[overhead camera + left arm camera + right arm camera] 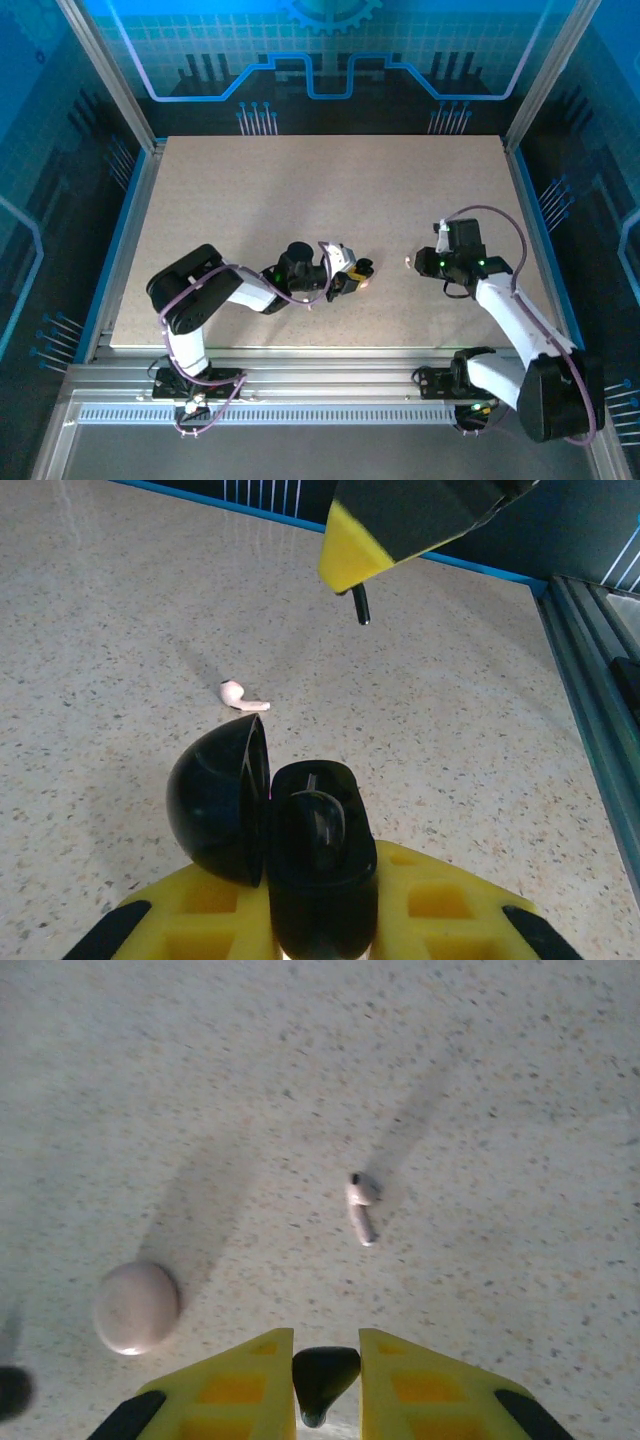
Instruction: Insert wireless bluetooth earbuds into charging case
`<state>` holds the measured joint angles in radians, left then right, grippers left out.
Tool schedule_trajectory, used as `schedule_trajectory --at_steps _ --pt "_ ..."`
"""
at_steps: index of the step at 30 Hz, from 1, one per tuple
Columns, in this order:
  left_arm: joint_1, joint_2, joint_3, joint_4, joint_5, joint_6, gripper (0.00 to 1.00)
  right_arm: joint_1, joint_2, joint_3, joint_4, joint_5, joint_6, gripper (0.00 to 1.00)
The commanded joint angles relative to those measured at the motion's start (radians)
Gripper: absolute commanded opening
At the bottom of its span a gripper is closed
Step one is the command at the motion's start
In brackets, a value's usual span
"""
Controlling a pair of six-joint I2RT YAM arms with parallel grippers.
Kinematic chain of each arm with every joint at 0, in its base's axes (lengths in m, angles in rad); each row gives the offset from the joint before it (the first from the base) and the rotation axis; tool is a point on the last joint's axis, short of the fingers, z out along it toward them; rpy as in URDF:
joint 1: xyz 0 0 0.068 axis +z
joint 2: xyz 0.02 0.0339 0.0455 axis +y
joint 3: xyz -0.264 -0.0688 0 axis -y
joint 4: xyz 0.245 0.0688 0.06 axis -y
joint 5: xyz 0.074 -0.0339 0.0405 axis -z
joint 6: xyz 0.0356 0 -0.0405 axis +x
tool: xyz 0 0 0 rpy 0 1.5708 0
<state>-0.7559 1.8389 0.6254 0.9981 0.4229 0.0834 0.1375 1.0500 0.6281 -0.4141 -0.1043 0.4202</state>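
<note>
Near the middle of the table (pixel 300 180), the left gripper (pixel 320 920) holds the open charging case (pixel 315 830) so the right gripper (pixel 325 1355), pinching a black earbud (pixel 325 1375), can drop it in, while a whitish earbud (pixel 243 697) lies nearby.

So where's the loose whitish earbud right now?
In the top view the whitish earbud lies on the table between the left gripper and right gripper, nearer the right.

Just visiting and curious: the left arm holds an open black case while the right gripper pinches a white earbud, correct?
Not quite: the right gripper pinches a black earbud, as the right wrist view shows; the whitish earbud lies loose on the table. The left gripper does hold the open black case.
</note>
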Motion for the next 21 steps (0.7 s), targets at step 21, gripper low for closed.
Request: schedule_trajectory --at_steps 21 --pt "-0.025 0.088 0.039 0.237 -0.070 -0.099 0.15 0.284 -0.130 -0.092 0.388 -0.030 0.131 0.20"
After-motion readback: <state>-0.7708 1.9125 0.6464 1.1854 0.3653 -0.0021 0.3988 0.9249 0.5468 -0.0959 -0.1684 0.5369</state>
